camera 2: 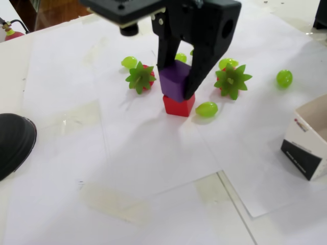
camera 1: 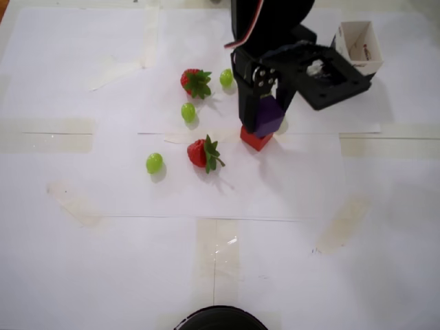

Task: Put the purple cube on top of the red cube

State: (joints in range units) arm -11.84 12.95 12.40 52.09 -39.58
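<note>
the purple cube [camera 2: 175, 80] sits right above the red cube [camera 2: 178, 106], touching or nearly touching its top, a little askew in the fixed view. the gripper [camera 2: 176, 92] is clamped on the purple cube, a finger at each side. in that view a strawberry [camera 2: 140, 77] lies left, another [camera 2: 232, 80] right, a grape [camera 2: 206, 108] just right of the red cube on the desk [camera 2: 153, 168].

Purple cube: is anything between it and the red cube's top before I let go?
Nothing visible. The hand holds the purple cube directly over the red cube, apparently touching it. The nearest grape lies beside the stack on the paper, not under it.
</note>
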